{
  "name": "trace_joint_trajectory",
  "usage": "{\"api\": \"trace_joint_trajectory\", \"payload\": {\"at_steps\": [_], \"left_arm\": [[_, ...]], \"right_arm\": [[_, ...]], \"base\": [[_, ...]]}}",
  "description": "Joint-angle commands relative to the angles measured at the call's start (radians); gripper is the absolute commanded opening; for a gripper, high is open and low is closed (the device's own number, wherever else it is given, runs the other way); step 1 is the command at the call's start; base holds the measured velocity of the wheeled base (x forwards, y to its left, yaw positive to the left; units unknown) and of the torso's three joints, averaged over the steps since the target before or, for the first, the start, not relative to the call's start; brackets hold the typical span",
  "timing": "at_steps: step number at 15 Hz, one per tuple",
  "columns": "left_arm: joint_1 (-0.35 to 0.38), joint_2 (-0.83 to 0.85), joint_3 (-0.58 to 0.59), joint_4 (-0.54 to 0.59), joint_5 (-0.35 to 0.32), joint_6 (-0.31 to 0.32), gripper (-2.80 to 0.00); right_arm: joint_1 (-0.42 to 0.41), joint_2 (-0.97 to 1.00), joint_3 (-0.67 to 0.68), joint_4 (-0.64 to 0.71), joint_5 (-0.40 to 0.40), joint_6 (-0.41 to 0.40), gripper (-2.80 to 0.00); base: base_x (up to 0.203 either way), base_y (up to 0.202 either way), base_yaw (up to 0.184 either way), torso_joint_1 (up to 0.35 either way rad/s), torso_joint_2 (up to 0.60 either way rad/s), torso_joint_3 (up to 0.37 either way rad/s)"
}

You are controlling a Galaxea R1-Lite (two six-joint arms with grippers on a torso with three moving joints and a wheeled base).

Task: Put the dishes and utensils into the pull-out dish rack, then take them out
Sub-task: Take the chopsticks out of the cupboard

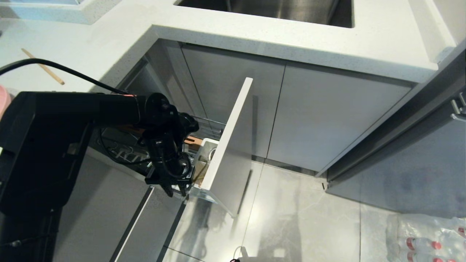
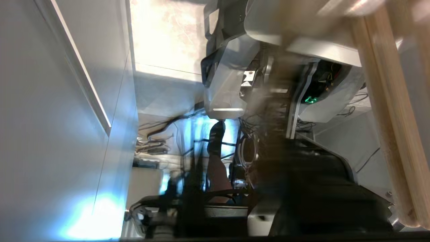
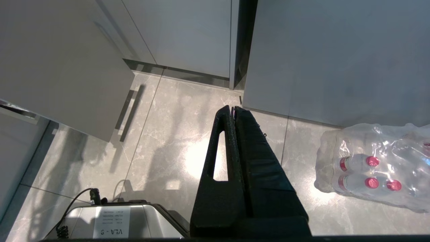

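While the rack (image 1: 233,145) stands pulled out from under the bench (image 1: 255,34), its tall pale front panel juts over the floor (image 1: 291,218), and the wire basket (image 1: 210,127) shows behind it. A white cutlery holder (image 1: 206,154) sits just inside the panel, with a bit of the wooden insert (image 1: 192,141) beside it.

The left arm reaches down along the rack's open side. The left hand (image 1: 176,189) points downward beside the cutlery holder, near the rack's front corner. Its fingers are dark against the arm's own shadow, so I cannot tell whether they are released or clenched. In the left wrist view two pale wooden rods (image 2: 386,117) run side by side close to the lens. That view does not show whether they are gripped.

One chopstick (image 1: 43,66) lies on the bench, near its left front edge and well apart from the rack. A pink sliver that seems to be the plate (image 1: 3,100) peeks out at the far left, mostly hidden by the arm. The sink (image 1: 273,9) is set in the bench above the plain cabinet doors (image 1: 309,116).

The right hand (image 3: 232,109) hangs over the floor with its fingers clenched together, grasping nothing. A wrapped pack of bottles (image 3: 369,164) lies on the floor near it.
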Motion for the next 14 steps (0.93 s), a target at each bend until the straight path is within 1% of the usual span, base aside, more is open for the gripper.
{"api": "trace_joint_trajectory", "payload": {"at_steps": [1, 8, 14], "left_arm": [[-0.002, -0.001, 0.001, 0.007, 0.001, -0.002, -2.80], [-0.002, -0.007, 0.001, 0.007, 0.001, -0.003, -2.80], [-0.003, -0.083, 0.005, 0.012, 0.001, -0.005, -2.80]], "right_arm": [[0.000, 0.000, 0.000, 0.000, 0.000, 0.000, -2.80], [0.000, 0.000, 0.000, 0.000, 0.000, 0.000, -2.80], [0.000, 0.000, 0.000, 0.000, 0.000, 0.000, -2.80]], "base": [[0.000, 0.000, 0.000, 0.000, 0.00, 0.000], [0.000, 0.000, 0.000, 0.000, 0.00, 0.000], [0.000, 0.000, 0.000, 0.000, 0.00, 0.000]]}}
